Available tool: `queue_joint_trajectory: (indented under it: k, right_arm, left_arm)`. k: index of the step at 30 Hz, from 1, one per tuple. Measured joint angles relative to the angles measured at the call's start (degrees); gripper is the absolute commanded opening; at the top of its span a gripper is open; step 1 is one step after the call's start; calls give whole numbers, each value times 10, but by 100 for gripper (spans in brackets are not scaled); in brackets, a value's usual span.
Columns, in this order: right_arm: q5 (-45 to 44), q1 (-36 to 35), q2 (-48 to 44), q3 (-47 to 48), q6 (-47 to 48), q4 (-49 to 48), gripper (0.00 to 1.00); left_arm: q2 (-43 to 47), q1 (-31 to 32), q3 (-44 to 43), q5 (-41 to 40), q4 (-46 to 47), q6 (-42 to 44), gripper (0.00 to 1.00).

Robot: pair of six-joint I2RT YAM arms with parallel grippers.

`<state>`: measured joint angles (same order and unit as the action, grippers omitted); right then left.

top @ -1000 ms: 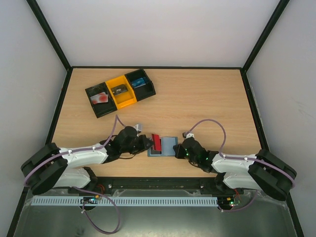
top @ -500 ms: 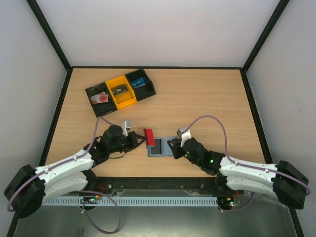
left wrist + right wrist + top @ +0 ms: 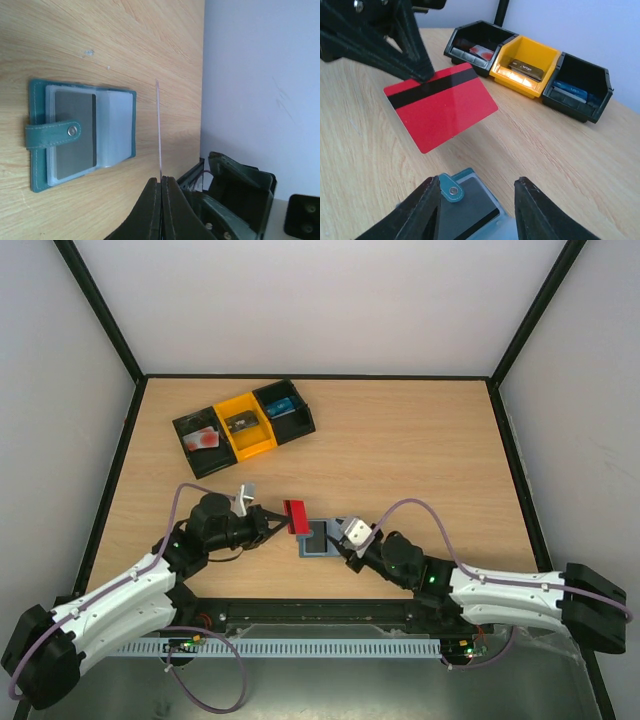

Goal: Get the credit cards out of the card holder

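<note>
The blue-grey card holder lies flat on the table near the front middle. A dark grey card sits in its clear pocket under a snap strap. My left gripper is shut on the bright red card and holds it in the air just left of the holder. The left wrist view shows this card edge-on. The right wrist view shows its red face with a black stripe. My right gripper is open, its fingers in the air above the holder.
A black-and-orange three-compartment tray stands at the back left with small items in each bin. It also shows in the right wrist view. White walls enclose the wooden table.
My left gripper has pulled the red card out and carried it up and to the left of the holder. My right gripper has moved left over the holder.
</note>
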<state>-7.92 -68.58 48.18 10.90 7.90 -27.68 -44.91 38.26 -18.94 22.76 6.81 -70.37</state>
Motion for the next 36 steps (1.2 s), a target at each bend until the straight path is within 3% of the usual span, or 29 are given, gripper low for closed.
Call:
queue_joint_trajectory:
  k: [10,20,27,31,36]
  right_arm:
    - [-4,-36,128,14,170,-66,49]
    - [-37,-57,193,37,262,-117,49]
    - [-50,-67,210,46,306,-135,44]
    - [-53,-72,227,50,323,-145,34]
    - [-60,-76,239,51,338,-164,3]
  left_arm:
    - [0,0,0,33,0,-18,3]
    - [0,0,0,50,-3,-22,3]
    - [0,0,0,57,-5,-27,3]
    - [0,1,0,58,-5,-34,3]
    - [-4,5,0,62,-5,-38,3]
